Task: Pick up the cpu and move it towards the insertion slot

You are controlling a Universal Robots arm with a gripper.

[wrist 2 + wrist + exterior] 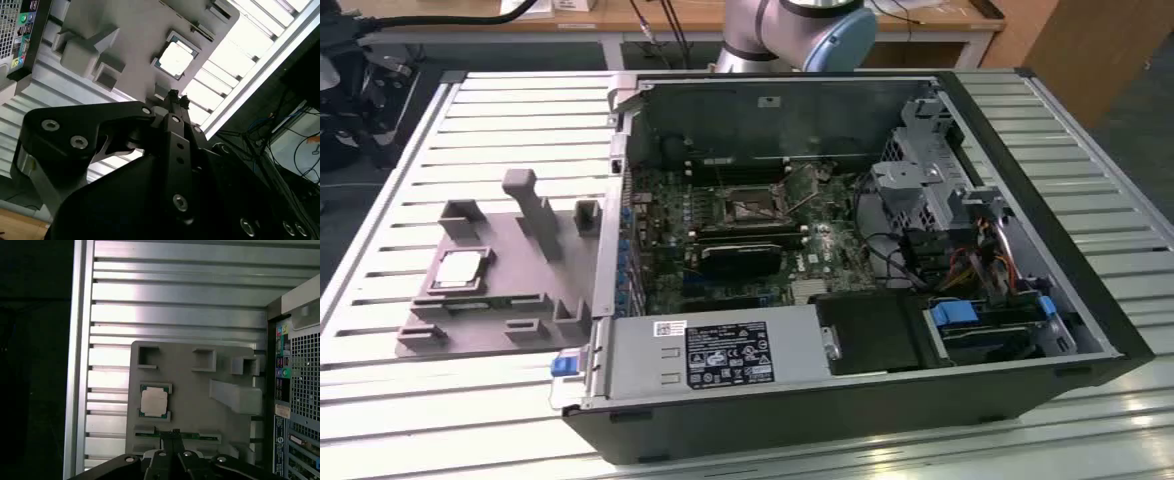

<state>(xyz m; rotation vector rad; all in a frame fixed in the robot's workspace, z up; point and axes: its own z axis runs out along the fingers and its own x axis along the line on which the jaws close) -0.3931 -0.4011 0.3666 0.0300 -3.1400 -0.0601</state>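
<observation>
Cpu [154, 401] lies flat in recess of grey fixture [200, 405], outside case [854, 420], well apart from slot [750, 205] on board. Gripper [173, 433] hangs over fixture edge near cpu, tips pressed together, holding nothing. My judgement: I must spread tips, centre over chip, come down square, pinch opposite rims lightly, lift level

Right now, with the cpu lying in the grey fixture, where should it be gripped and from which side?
Take the cpu by two opposite thin edges, coming straight down from above. It lies flat, silvery top up, in a shallow pocket of the grey fixture, so only its rim offers purchase. Probably best are the edges free of the pocket's raised lips.
</observation>
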